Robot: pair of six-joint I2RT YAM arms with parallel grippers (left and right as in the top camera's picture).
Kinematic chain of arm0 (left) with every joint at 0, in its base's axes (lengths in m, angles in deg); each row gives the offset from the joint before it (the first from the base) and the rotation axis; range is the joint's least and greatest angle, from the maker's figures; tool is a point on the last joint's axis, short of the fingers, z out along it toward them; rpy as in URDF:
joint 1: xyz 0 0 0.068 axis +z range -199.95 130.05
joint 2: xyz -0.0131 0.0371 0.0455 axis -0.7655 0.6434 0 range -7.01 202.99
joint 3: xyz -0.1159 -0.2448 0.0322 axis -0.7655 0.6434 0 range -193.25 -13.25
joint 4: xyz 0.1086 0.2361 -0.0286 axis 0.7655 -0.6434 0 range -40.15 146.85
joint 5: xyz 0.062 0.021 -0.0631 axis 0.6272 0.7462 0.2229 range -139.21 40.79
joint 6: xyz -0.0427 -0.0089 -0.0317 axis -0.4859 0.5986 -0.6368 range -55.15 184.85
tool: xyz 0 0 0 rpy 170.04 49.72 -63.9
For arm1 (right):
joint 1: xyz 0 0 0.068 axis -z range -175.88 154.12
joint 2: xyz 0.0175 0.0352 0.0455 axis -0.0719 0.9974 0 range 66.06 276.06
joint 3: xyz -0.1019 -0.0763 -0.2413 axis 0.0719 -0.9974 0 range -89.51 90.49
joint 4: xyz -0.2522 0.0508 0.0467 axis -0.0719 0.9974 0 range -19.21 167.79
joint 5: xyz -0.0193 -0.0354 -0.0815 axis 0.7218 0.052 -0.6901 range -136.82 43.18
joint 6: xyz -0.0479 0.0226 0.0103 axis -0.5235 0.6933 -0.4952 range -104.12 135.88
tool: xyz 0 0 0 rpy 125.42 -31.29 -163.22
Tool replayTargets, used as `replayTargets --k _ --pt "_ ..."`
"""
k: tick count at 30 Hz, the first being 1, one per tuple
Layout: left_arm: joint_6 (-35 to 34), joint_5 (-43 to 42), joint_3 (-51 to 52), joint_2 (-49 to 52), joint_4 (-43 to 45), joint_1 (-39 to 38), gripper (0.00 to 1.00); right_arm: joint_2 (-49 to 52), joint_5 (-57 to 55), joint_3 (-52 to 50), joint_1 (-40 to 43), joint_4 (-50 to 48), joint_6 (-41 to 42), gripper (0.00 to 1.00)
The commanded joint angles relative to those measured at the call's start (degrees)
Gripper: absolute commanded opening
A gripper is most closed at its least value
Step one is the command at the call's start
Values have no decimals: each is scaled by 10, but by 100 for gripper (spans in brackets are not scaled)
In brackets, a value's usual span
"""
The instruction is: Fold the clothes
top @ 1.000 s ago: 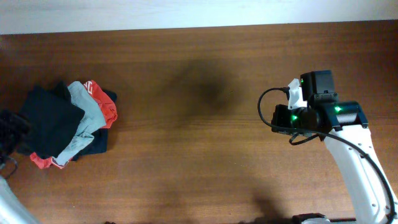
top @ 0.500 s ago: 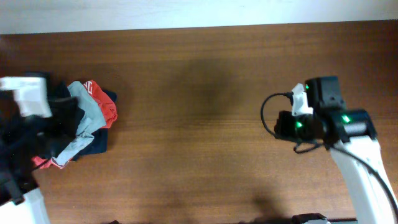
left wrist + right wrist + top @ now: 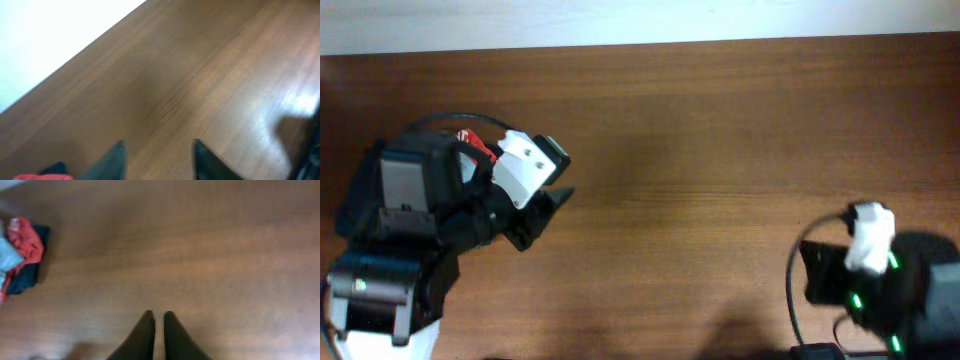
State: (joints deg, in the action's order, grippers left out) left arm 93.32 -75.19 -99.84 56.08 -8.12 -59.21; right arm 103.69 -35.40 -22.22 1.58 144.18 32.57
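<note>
The clothes (image 3: pixel 22 239) lie folded in an uneven pile at the left end of the table (image 3: pixel 700 150); the right wrist view shows red, grey-blue and navy cloth there, and whether the black shirt is on top I cannot tell. From overhead the left arm (image 3: pixel 405 195) hangs right over the pile and hides much of it, probably drawing back from it. The left gripper (image 3: pixel 159 156) points past the pile at bare wood, its jaws parted and empty. The right gripper (image 3: pixel 159 330) sits well apart near the right front edge, its jaws all but closed on nothing, likely keeping out of the way. Nothing else stands on the wood, so spreading room is free.
</note>
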Motion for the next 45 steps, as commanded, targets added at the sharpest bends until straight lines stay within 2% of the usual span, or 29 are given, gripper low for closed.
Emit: replayTargets --k 1,2,3,4,6,9,29,33,35,38,40,45 --pt "-51 113 -7 -34 3 -12 62 -61 2 2 3 1 -52 29" --pt "-63 137 -7 -42 2 -11 74 -75 2 2 3 1 -58 40" --pt "-69 156 -7 -49 1 -11 99 -92 2 2 3 1 -59 57" --pt "-71 169 -7 -54 -3 -11 99 -105 2 2 3 1 -59 68" --pt "-70 195 -6 -63 -17 -11 99 -126 2 2 3 2 -58 83" --pt "-70 205 -6 -66 -47 -11 99 -143 2 2 3 2 -58 98" --pt "-70 198 -6 -62 -82 -11 99 -145 2 2 3 2 -57 99" --pt "-70 198 -6 -62 -82 -11 100 -145 -16 2 3 49 -58 99" --pt "-70 198 -6 -62 -82 -11 99 -145 -33 2 3 43 -83 99" --pt "-70 198 -6 -62 -82 -11 99 -145 -37 2 3 17 -196 99" --pt "-70 198 -6 -62 -82 -11 99 -145 -55 2 3 -3 -242 99" --pt "-70 198 -6 -62 -82 -11 99 -149 -88 1 3 -7 -242 99"
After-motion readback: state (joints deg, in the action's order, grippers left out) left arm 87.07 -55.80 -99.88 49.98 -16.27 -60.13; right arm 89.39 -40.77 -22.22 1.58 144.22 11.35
